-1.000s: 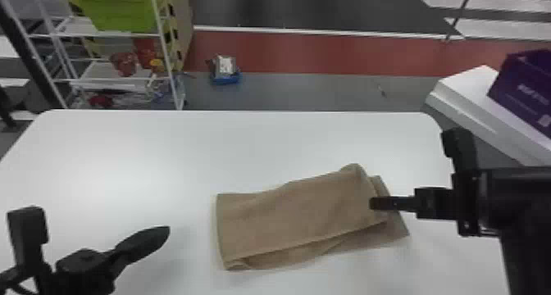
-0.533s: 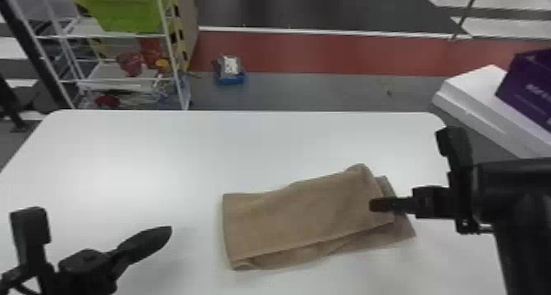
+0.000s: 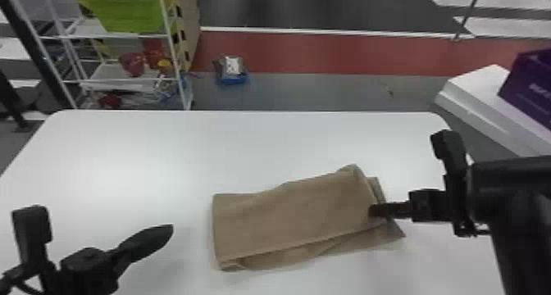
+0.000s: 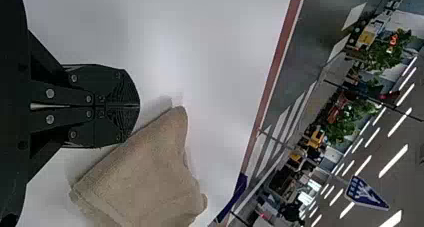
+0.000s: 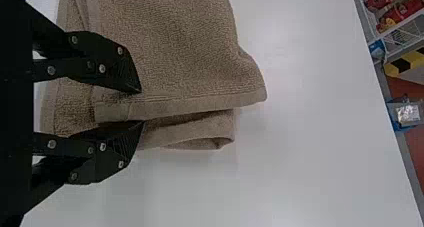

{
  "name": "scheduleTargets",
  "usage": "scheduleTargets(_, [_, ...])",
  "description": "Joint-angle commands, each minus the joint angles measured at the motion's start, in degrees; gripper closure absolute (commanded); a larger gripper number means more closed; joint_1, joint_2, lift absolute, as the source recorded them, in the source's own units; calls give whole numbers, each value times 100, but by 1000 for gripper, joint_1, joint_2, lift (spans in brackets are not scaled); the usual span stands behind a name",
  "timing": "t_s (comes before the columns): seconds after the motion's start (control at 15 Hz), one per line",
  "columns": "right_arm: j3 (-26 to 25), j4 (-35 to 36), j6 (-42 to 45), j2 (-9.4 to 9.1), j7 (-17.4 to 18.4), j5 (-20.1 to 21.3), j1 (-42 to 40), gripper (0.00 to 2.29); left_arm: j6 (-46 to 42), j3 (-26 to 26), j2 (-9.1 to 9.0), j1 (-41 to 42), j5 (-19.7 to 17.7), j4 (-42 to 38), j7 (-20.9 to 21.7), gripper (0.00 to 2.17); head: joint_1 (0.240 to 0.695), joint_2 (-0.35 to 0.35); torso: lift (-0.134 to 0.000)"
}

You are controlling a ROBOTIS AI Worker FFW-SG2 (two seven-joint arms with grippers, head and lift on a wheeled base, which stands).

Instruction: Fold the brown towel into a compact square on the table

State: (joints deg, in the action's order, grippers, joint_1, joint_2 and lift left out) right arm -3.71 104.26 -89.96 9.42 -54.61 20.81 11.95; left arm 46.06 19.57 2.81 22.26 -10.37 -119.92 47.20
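The brown towel point(image 3: 295, 216) lies folded into a long, slightly skewed strip on the white table, its layers uneven at the right end. My left gripper point(image 3: 166, 230) is parked left of the towel, and in the left wrist view the left gripper point(image 4: 139, 106) has its fingers pressed together with nothing between them. At the towel's right end is my right gripper point(image 3: 373, 211). Seen from the right wrist, the right gripper point(image 5: 141, 107) stands open, one finger over the towel point(image 5: 175, 47) and the other beside its layered edge.
The white table point(image 3: 164, 150) stretches around the towel. Beyond its far edge stand a shelf rack point(image 3: 123, 79) at left and a small blue item point(image 3: 233, 71) on the floor. A white box point(image 3: 488, 97) and a purple box point(image 3: 529, 85) are at the right.
The head view has shifted slightly, moving the scene a little to the right. The right gripper has drawn slightly nearer the towel's right end; the left arm and the towel's folds look unchanged.
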Motion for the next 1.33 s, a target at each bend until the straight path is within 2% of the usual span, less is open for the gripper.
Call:
scheduleTargets(0.0, [20,95,-12,-2,-50,-42,-35,1150,31,20,-9,33,-9,-67,0,2138,695,-31,-124])
scheduleTargets(0.2, [-7,526,-12,7,-120,-42,-202,1170,31,29,0,68,-9,-119,9,2138,695,-17,-124])
scheduleTargets(0.6, [160,1264,-12,77,-147,292,-395,1160,84,29,-9,112,-26,-225,35,2138,695,-20,-124])
scheduleTargets(0.73, [257,1246,-12,121,-147,344,-386,1062,84,29,-9,130,-35,-242,44,2138,695,-23,-124])
scheduleTargets(1.0, [433,965,-12,183,-199,424,-369,1062,84,38,-9,147,-35,-260,44,2138,695,-22,-124])
scheduleTargets(1.2, [608,710,-12,192,-322,652,-386,1062,84,38,-18,147,-26,-251,44,2142,695,-18,-124])
scheduleTargets(1.27, [652,657,-12,227,-322,678,-395,1001,84,38,-18,147,-26,-251,44,2138,695,-18,-124])
